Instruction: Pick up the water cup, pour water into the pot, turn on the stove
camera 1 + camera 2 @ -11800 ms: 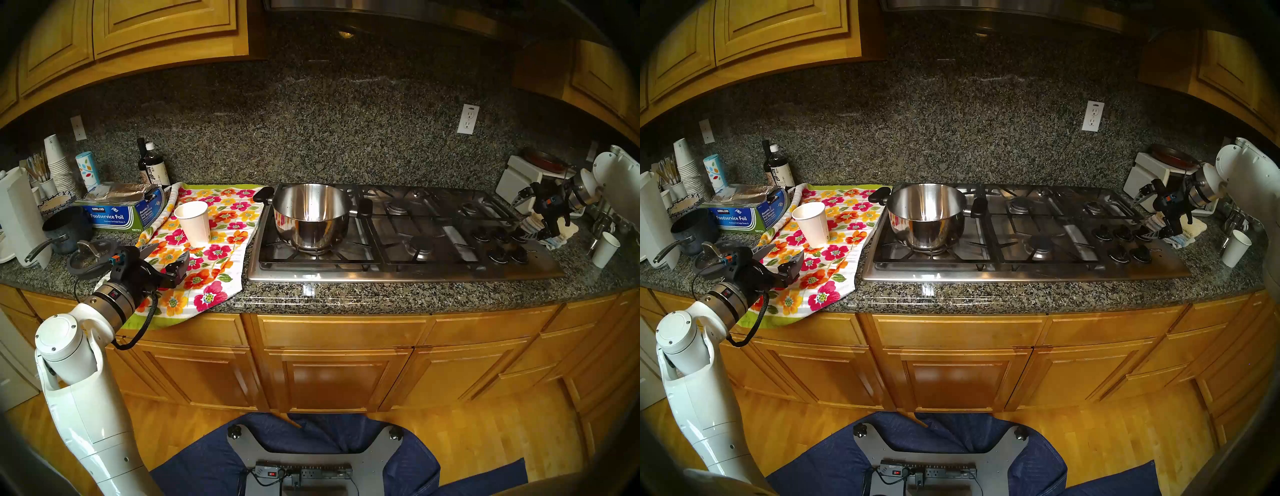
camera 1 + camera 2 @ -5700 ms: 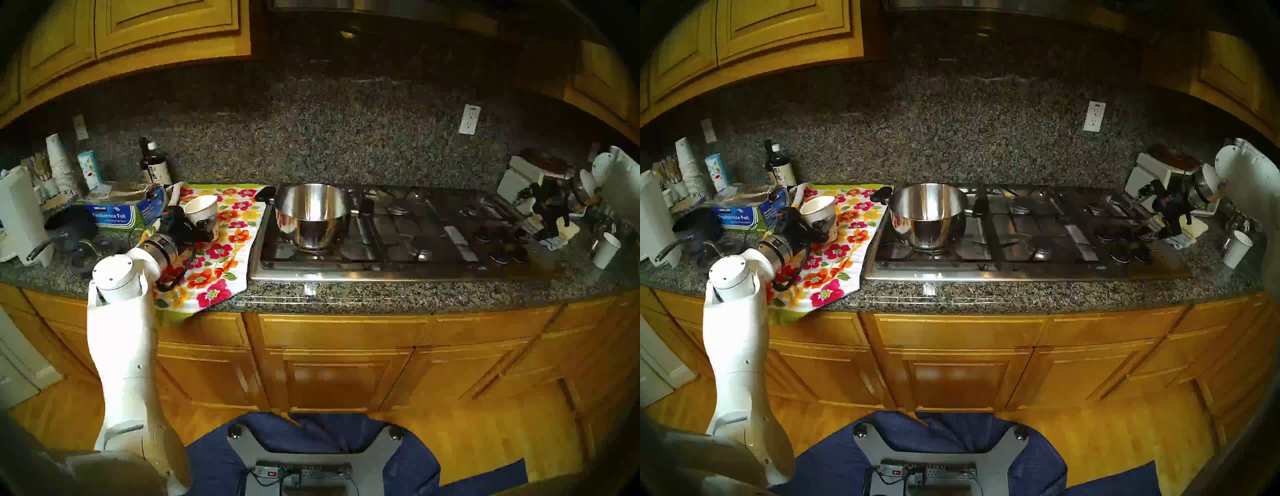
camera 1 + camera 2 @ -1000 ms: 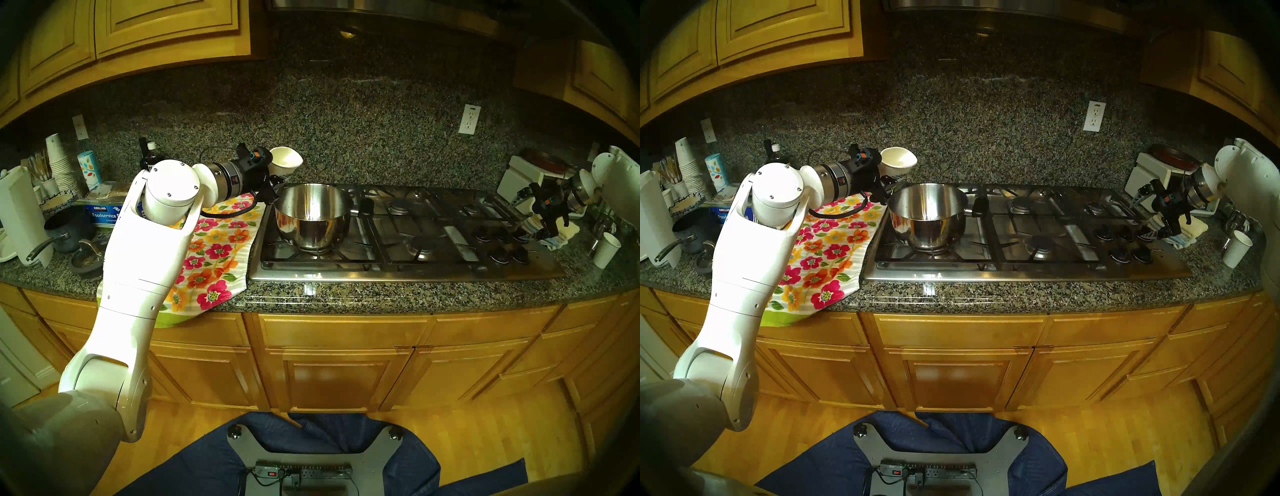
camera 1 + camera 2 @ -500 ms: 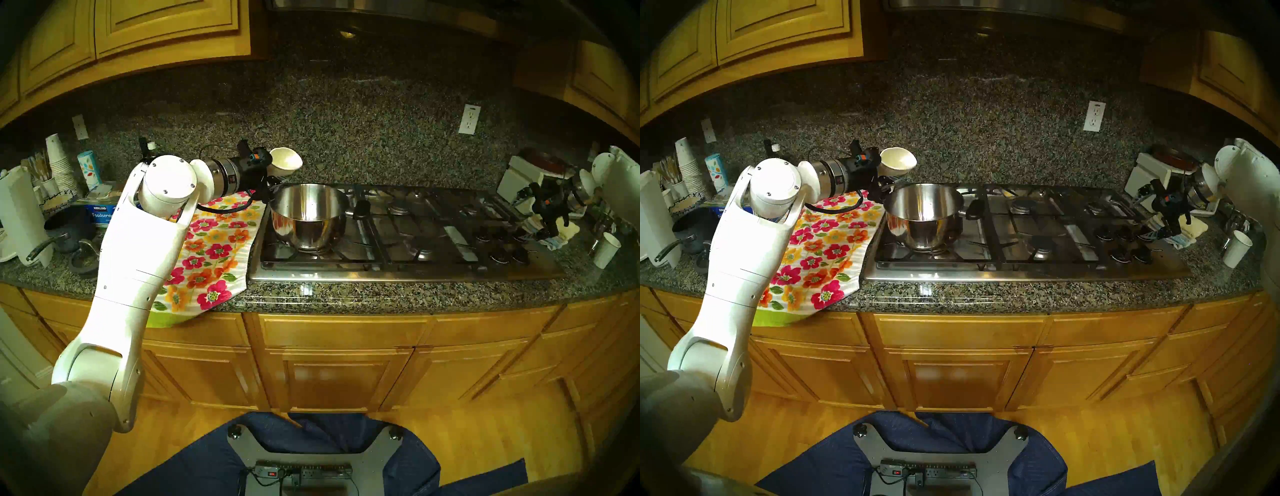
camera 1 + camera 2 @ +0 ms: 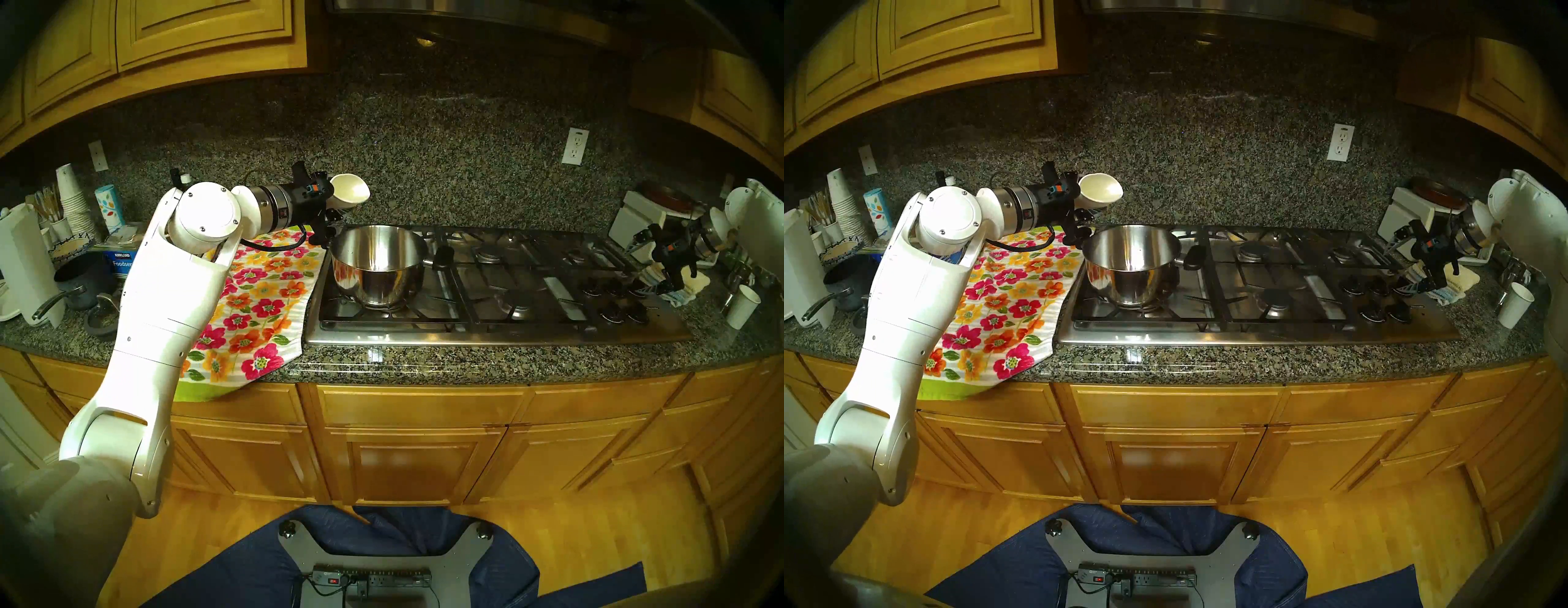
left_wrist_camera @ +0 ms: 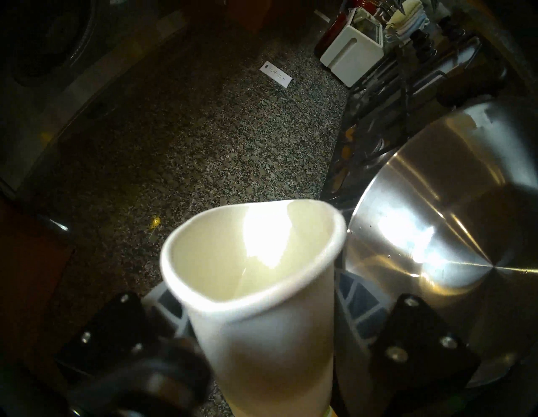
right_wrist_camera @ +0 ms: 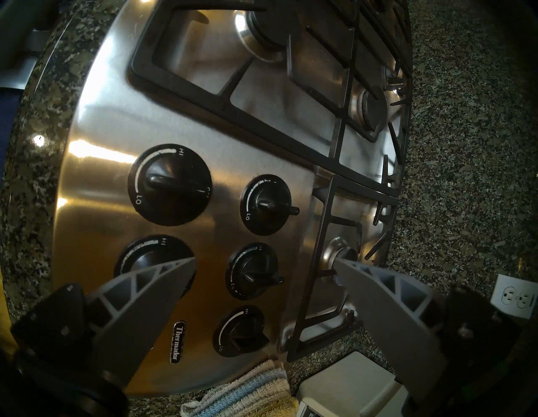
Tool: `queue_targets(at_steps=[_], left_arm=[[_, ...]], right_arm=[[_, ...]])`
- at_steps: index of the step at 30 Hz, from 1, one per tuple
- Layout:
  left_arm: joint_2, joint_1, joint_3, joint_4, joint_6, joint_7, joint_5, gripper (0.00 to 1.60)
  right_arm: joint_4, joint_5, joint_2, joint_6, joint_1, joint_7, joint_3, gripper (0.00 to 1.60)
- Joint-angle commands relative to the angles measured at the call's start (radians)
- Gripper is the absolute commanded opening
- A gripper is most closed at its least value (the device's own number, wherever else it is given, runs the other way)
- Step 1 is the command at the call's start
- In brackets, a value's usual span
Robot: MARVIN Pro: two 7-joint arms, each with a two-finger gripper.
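Note:
My left gripper (image 5: 337, 206) is shut on the white paper water cup (image 5: 350, 193), squeezing its rim oval. It holds the cup in the air, tipped mouth-right, above the back left edge of the steel pot (image 5: 379, 263). In the left wrist view the cup (image 6: 256, 291) fills the middle and the pot (image 6: 436, 233) lies to its right with a few droplets inside. The pot stands on the front left burner of the stove (image 5: 424, 336). My right gripper (image 7: 265, 262) is open just above the black knobs (image 7: 170, 185), touching none.
A floral towel (image 5: 263, 305) covers the counter left of the stove. Behind my left arm are a foil box (image 5: 123, 259), a blue saucepan (image 5: 78, 280) and a cup stack (image 5: 72, 199). At right stand a toaster oven (image 5: 640, 220), folded cloths (image 7: 241, 393) and another white cup (image 5: 742, 305).
Over the last second the left gripper rose slightly with the cup and tipped it a little more. The pot shifted a little to the left. The right arm has not moved.

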Motion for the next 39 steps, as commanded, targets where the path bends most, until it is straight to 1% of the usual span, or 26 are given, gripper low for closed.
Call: queue_targets(at_steps=[1, 22, 39], left_arm=[[-0.003, -0.077, -0.003, -0.021, -0.057, 0.027, 0.011, 0.56], [0.019, -0.059, -0.01, 0.006, -0.206, 0.048, 0.077, 0.56], [0.033, -0.052, -0.009, 0.017, -0.287, 0.066, 0.115, 0.56]], right_arm=[[0.005, 0.001, 0.0, -0.002, 0.031, 0.006, 0.007, 1.6], [0.004, 0.002, 0.001, -0.002, 0.032, 0.007, 0.007, 1.6], [0.004, 0.002, 0.001, -0.002, 0.033, 0.008, 0.007, 1.6]])
